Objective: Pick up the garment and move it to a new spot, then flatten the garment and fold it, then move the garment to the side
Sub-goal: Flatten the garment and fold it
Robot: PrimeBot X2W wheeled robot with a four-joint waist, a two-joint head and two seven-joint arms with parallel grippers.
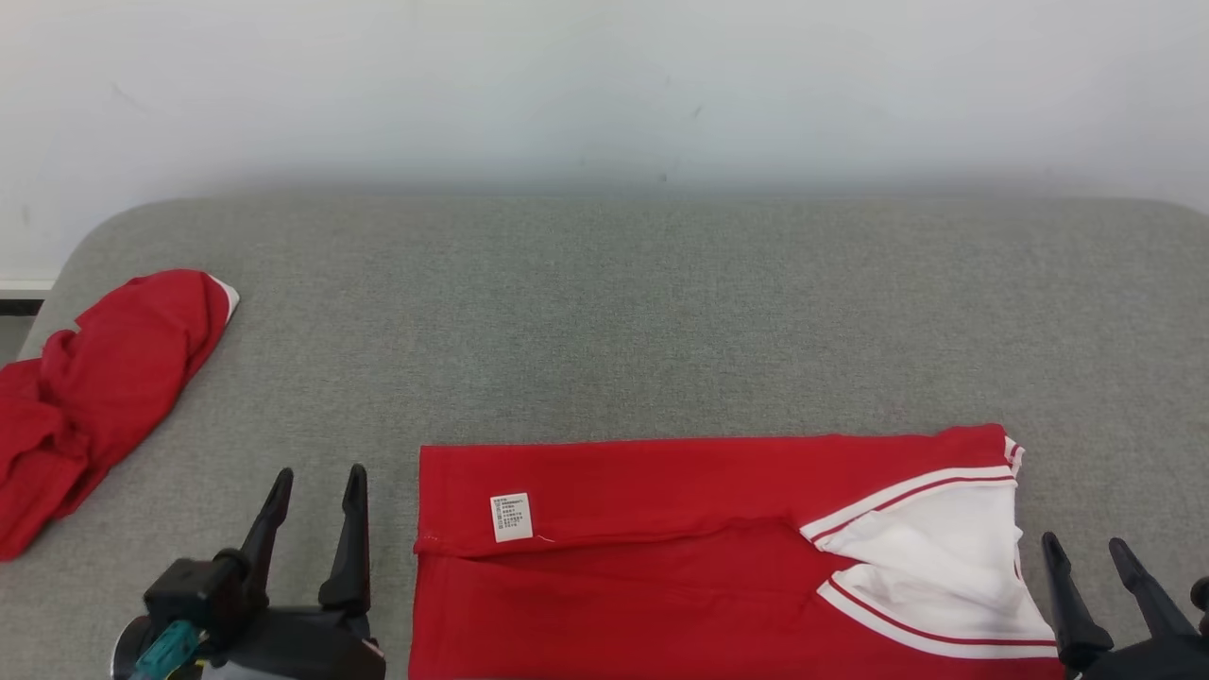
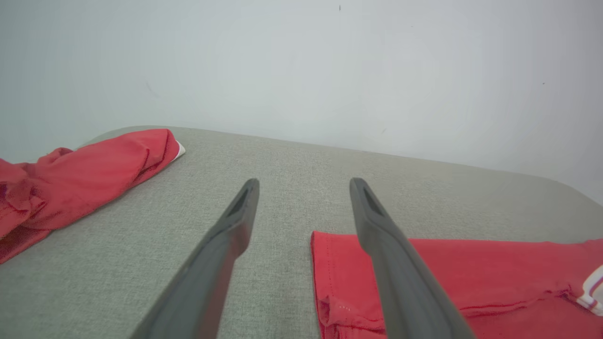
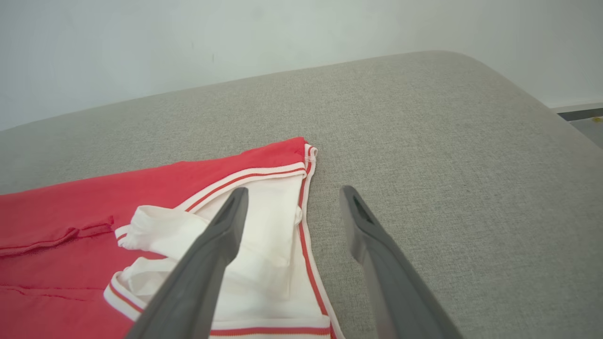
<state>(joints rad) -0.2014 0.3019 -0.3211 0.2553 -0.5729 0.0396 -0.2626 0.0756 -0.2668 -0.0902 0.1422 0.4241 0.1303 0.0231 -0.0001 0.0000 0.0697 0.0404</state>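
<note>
Grey fabric-covered table (image 1: pixel 661 302) against a pale wall (image 1: pixel 604 85); the red garment (image 1: pixel 661 567) lies folded flat at the near edge, middle to right — its white, red-striped trim toward the right, a small white label (image 1: pixel 511 517) near its left end. Left tool (image 1: pixel 320 470) sits just off the garment's left edge, fingers spread apart with nothing between them; right tool (image 1: pixel 1083 539) sits just off the right edge by the white trim, likewise spread and empty. A second red garment (image 1: pixel 104 387) lies crumpled at the table's far left — well apart from the folded one.
</note>
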